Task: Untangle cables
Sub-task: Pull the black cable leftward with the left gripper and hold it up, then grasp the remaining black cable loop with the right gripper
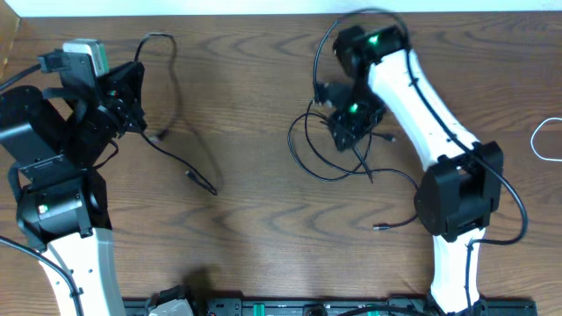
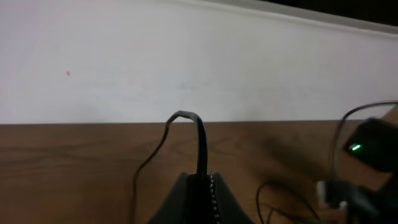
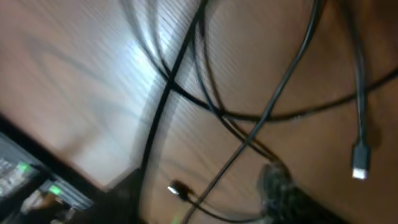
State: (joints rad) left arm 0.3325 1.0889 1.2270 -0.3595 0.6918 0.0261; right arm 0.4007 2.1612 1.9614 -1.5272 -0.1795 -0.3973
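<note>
My left gripper (image 1: 133, 104) is shut on a thin black cable (image 1: 176, 158) that loops up toward the table's back edge and trails right to a plug end (image 1: 209, 187). In the left wrist view the jaws (image 2: 202, 183) pinch this cable (image 2: 184, 116), which arches above them. My right gripper (image 1: 353, 132) hangs low over a tangle of black cables (image 1: 320, 167). In the blurred right wrist view its fingers (image 3: 205, 199) look spread, with crossing cables (image 3: 249, 115) and a small plug (image 3: 177, 188) between them. A whitish cable (image 1: 543, 140) lies at the far right edge.
A loose plug end (image 1: 379, 227) lies just left of the right arm's elbow. Another plug (image 3: 359, 167) shows in the right wrist view. A white wall (image 2: 186, 56) runs along the table's back edge. Black equipment (image 1: 263, 307) lines the front edge.
</note>
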